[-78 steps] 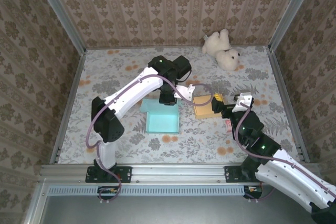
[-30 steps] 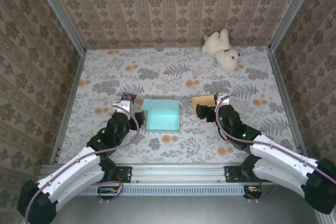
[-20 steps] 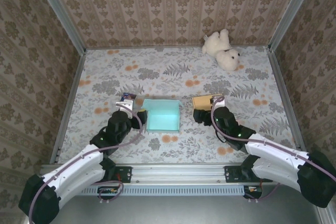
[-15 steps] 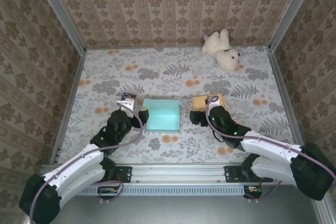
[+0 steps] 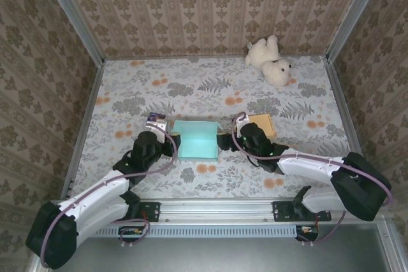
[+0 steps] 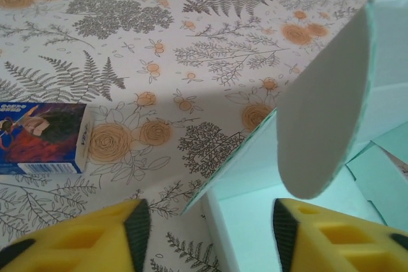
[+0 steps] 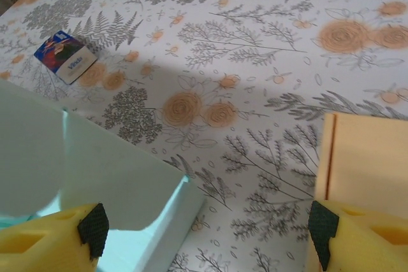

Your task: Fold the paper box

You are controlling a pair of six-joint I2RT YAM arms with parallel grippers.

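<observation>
The paper box is a teal open-topped carton lying in the middle of the table, its flaps partly raised. My left gripper is at the box's left side. In the left wrist view the left gripper is open, and its yellow fingers straddle the box's left wall without touching it. A rounded flap stands up ahead. My right gripper is at the box's right side. In the right wrist view the right gripper stands open, with a corner of the box between its fingers.
A tan cardboard box lies just right of my right gripper and shows as the tan cardboard box in the right wrist view. A small blue carton lies beyond the left gripper. A white teddy bear lies at the back right. Walls enclose the table.
My right gripper has slid left, from the tan box to the teal box's right side. My left gripper has moved left to the box's left wall. The box's flaps have shifted.
</observation>
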